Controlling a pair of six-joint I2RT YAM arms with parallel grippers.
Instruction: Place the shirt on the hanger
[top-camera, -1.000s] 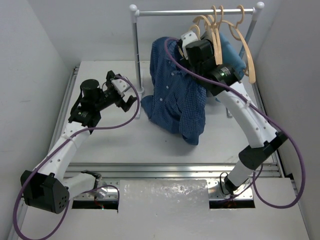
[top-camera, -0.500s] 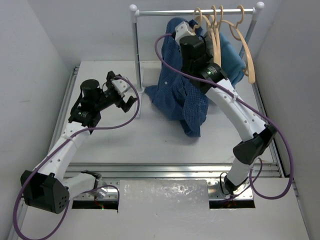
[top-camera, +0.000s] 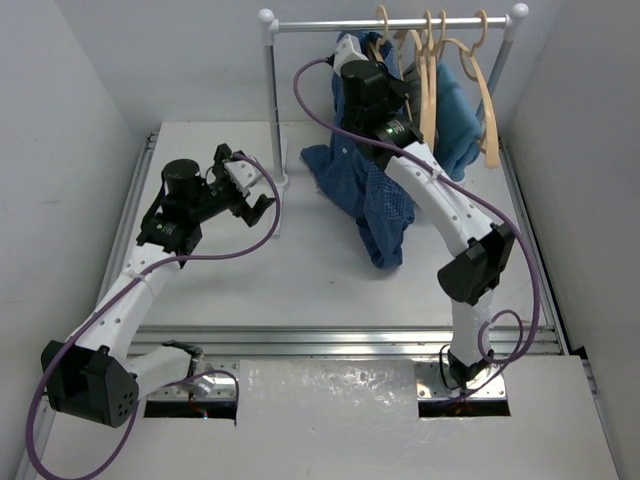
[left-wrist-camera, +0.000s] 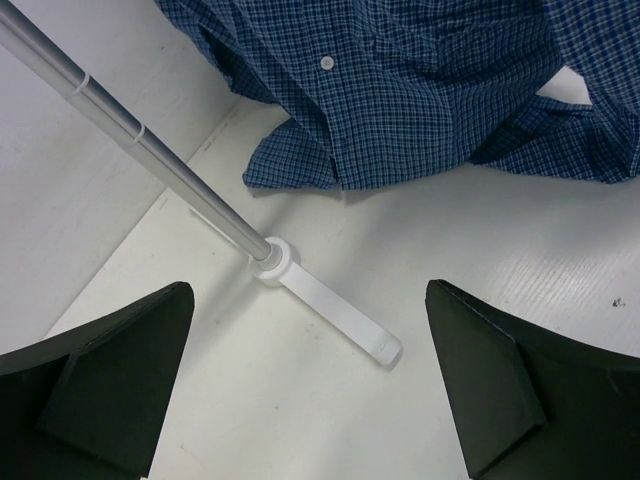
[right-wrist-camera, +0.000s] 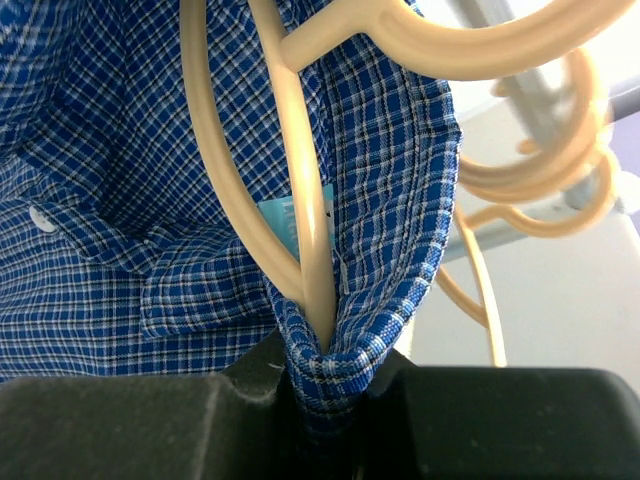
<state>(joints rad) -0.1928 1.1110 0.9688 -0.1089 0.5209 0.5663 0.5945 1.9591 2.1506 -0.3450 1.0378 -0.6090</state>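
Got the right gripper (top-camera: 352, 45) way up by the rail (top-camera: 310, 25) at the back, clamped tight on a fold of the shirt (top-camera: 372, 195) near the collar edge. From the right wrist, can see the checked cloth wrapped round one arm of the hanger (right-wrist-camera: 300, 200), wood running down inside the fold to just above the pinch. Leaves the rest of the shirt dangling, bottom end slumped on the table (top-camera: 250, 290) near the rack's pole (left-wrist-camera: 120, 120). Can also spot spare hangers (top-camera: 429, 95) and a light blue cloth (top-camera: 455, 120) further right on the same rail. Got the left gripper (top-camera: 252, 195) parked well above the table, apart from the shirt, jaws spread wide, holding nothing.
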